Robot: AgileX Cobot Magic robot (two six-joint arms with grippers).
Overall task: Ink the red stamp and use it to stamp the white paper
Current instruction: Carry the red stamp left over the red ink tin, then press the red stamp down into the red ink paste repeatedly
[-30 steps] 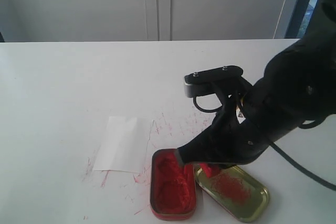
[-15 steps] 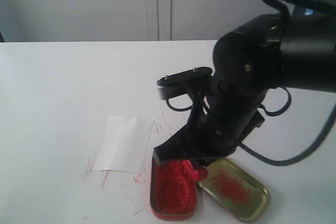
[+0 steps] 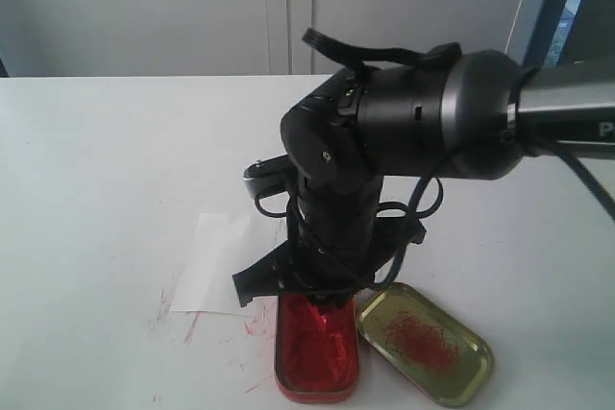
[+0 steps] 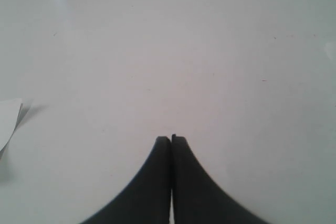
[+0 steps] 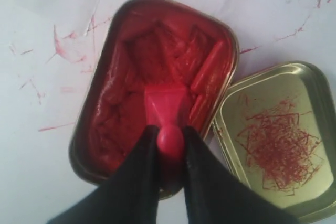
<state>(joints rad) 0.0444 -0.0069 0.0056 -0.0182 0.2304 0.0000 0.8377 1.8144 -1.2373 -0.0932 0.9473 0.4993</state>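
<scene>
The red stamp [image 5: 167, 109], clenched by its knob in the right gripper [image 5: 169, 130], points base-down into the red ink tin [image 5: 80, 135], the white paper [image 3: 219, 266] lying at its ten o'clock in the exterior view, while the left gripper [image 4: 171, 141] hangs clenched and empty above the table [image 4: 157, 51].

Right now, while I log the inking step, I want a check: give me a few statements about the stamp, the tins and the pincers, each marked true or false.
1. The right pincer grips the red stamp by its knob. True.
2. The stamp is over the gold lid. False: it is over the paste in the red ink tin.
3. The left pincer is wide open. False: its jaws are shut with nothing between them.
4. The gold lid has red smears inside. True.
5. The white paper lies flat beside the tin. True.
</scene>
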